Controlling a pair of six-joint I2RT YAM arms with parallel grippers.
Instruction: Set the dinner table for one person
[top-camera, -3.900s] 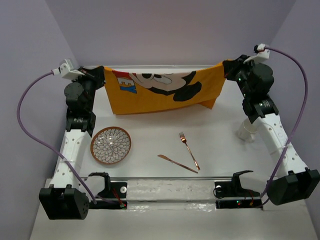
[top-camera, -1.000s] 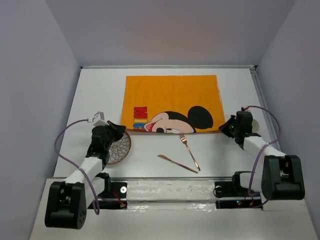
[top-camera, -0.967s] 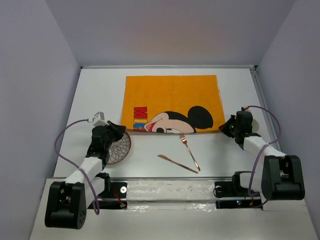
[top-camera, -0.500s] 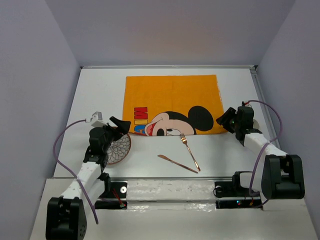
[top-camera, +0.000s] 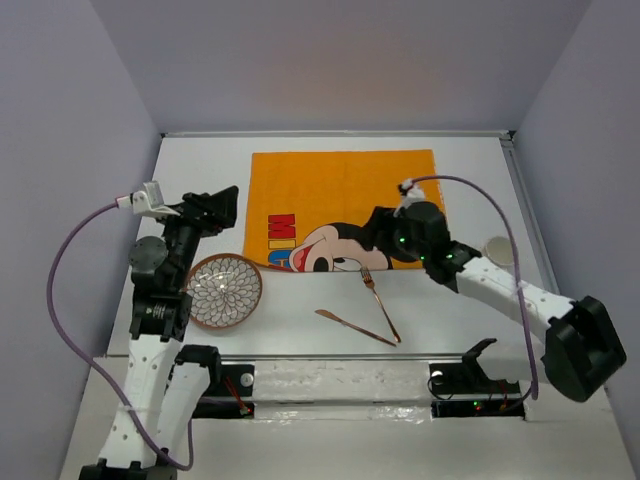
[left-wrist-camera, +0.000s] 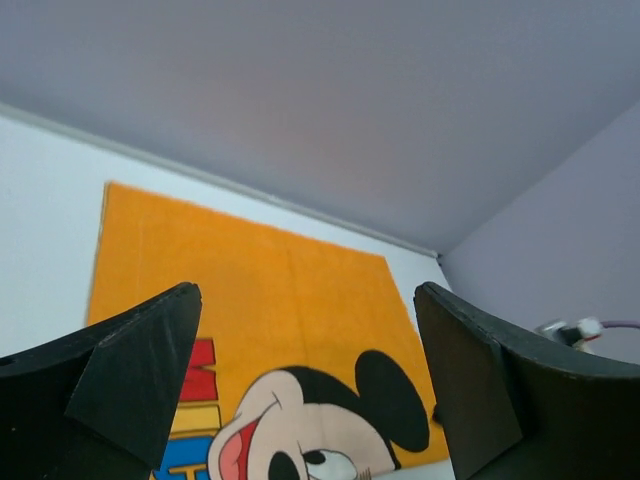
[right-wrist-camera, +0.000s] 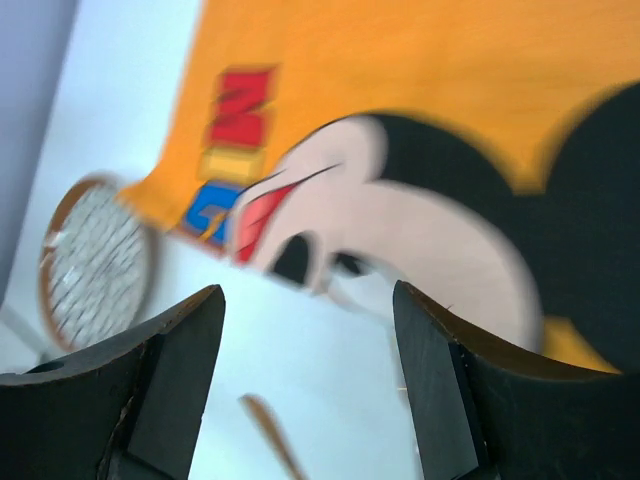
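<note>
On the dinner table (top-camera: 195, 175), the patterned plate (top-camera: 222, 291) looks stiff and breakable, best pinched by its rim; left gripper (left-wrist-camera: 305, 300) and right gripper (right-wrist-camera: 307, 295) gape empty.

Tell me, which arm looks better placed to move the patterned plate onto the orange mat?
Probably the left. The open left gripper hangs near the plate, while the right gripper, also open, hovers over the mat near the fork, farther off.

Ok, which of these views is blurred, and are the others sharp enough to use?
Right wrist view: blurred throughout, the orange mat and plate have smeared edges. Left wrist view: the mat's print is sharp. Top external view: sharp, evenly lit, fork and knife clearly outlined, no glare.
</note>
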